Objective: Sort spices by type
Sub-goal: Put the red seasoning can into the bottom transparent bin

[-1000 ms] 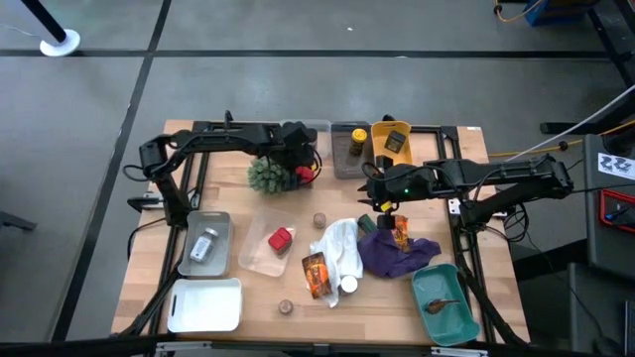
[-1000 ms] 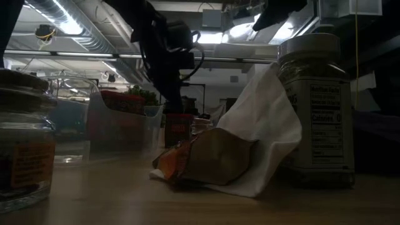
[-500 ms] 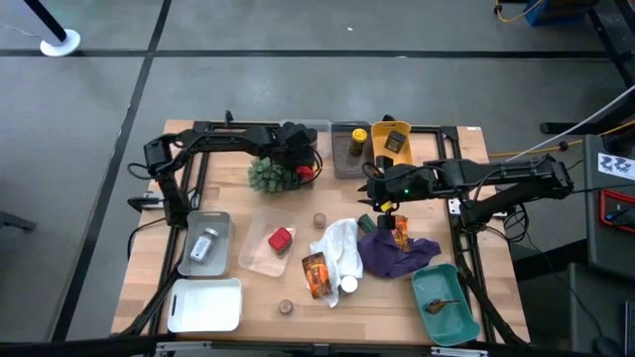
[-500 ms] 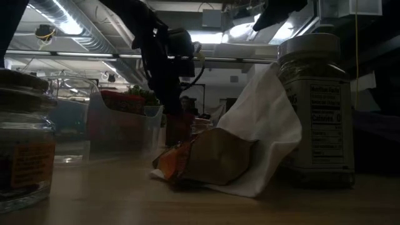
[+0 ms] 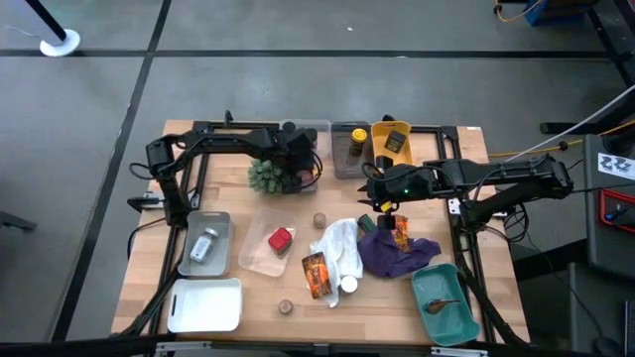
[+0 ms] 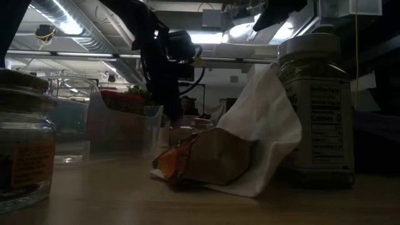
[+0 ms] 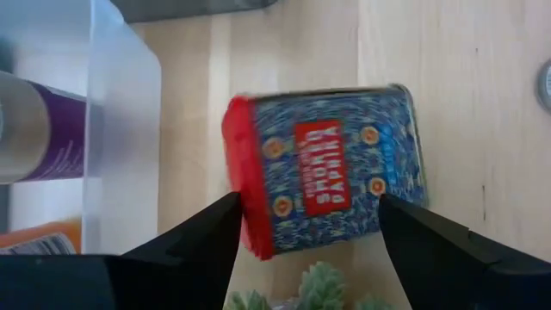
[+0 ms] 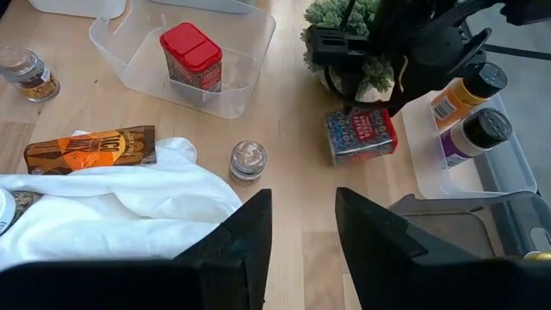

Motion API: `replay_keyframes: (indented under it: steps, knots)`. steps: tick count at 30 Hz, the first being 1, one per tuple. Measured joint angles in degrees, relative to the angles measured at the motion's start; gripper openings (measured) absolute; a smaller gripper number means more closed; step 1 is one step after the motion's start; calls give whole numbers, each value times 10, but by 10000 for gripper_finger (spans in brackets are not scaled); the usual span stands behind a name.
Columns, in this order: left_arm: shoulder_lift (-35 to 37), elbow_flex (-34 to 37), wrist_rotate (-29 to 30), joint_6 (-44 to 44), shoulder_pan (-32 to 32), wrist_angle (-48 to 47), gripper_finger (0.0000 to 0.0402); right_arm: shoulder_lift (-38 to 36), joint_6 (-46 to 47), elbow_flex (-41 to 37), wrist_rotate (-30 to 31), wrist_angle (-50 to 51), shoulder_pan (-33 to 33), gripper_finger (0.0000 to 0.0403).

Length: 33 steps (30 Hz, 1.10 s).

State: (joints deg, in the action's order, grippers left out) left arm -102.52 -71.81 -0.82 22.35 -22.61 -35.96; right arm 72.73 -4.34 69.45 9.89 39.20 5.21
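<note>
The left pincer (image 5: 300, 164) hangs at the far middle of the tabletop (image 5: 228, 193), its fingers (image 7: 194, 237) spread apart either side of a paprika tin (image 7: 323, 176) with a red cap and blue patterned sides, which lies on its side on the wood and is not gripped. From the right wrist view that tin (image 8: 360, 135) lies just at 5 o'clock of the spiky green plant (image 8: 344, 21) and at 9 o'clock of a clear tray (image 8: 469, 151) holding a black-capped orange jar (image 8: 465, 90) and a purple jar (image 8: 469, 133). The right pincer (image 5: 377, 198) hovers at 3 o'clock of the tabletop's centre, fingers (image 8: 237, 245) apart and empty, above the purple cloth (image 5: 397, 253). A red tin (image 5: 281, 239) stands in a clear tray (image 5: 260, 260) at centre. At 3 o'clock of it lies the white cloth (image 5: 339, 248), with an orange foil packet (image 5: 316, 273) at the cloth's 7 o'clock. A round disc (image 5: 319, 219) sits at 1 o'clock of the red tin.
</note>
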Motion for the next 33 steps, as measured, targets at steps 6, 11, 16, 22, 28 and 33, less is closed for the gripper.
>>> replay_keyframes:
  steps: [6,11,16,22,28,33]
  knots:
    - [1,0,0,6,15,1,255,0,0,0,0,0,0,131]
    - [1,-1,17,-7,27,6,255,0,0,0,0,0,0,131]
    - [1,-1,21,-57,32,6,255,0,0,0,0,0,0,131]
    - [-2,-2,39,-95,34,17,255,5,0,0,-1,-1,0,131]
    - [-6,-2,49,-151,19,20,255,13,0,-10,-1,-6,0,131]
    - [-15,0,85,-135,38,23,255,17,0,-26,-1,-6,0,131]
